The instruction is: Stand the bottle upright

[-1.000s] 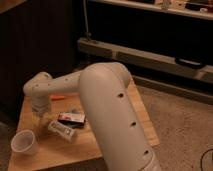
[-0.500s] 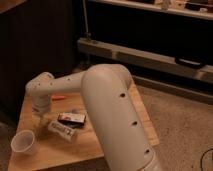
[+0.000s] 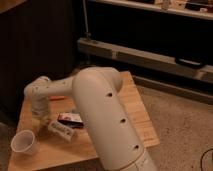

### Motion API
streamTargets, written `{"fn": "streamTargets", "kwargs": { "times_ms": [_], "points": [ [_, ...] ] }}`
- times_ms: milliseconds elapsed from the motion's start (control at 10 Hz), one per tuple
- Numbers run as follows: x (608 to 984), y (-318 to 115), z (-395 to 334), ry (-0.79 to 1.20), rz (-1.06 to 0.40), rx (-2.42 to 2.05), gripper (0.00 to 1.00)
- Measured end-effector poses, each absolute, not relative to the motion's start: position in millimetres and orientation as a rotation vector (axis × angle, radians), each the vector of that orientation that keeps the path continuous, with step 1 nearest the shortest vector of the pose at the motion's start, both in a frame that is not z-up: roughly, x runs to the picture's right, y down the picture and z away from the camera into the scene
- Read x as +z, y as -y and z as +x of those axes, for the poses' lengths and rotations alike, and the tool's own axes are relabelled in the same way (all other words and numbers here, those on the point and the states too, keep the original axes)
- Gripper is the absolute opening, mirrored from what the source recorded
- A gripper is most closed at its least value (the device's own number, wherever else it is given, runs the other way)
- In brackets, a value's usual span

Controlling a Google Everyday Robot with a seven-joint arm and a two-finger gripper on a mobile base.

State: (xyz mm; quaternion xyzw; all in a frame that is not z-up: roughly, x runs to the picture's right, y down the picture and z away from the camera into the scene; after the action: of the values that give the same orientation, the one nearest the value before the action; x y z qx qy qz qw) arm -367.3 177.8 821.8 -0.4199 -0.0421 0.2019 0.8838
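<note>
Lab-like workroom: dark metal shelving [image 3: 150,54], speckled floor [image 3: 176,120], wooden table [image 3: 134,106], gripper [image 3: 42,119] low over the tabletop.

Matt wood table [image 3: 133,106] — smooth plastic arm [image 3: 102,107]; claw [image 3: 42,119] just beside pale plastic bottle [image 3: 61,130].

table [image 3: 134,107]: light wood, lower left | floor [image 3: 180,117]: speckled grey, right of and behind table | wall [image 3: 40,40]: dark panel, upper left | rail [image 3: 135,54]: pale, across the back, dark recess above | handle [image 3: 189,63]: black, on rail at right | light: dim, warm | gripper [image 3: 42,119]: low over table's left part
</note>
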Motion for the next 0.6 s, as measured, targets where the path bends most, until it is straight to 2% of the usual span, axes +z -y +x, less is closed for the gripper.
{"fn": "streamTargets", "kwargs": {
  "times_ms": [500,600],
  "points": [
    [823.8,-175.3,-364.0,0.079,-0.867,0.429,0.10],
    [823.7,-174.9,-363.4,0.078,-0.865,0.430,0.03]
  ]
}}
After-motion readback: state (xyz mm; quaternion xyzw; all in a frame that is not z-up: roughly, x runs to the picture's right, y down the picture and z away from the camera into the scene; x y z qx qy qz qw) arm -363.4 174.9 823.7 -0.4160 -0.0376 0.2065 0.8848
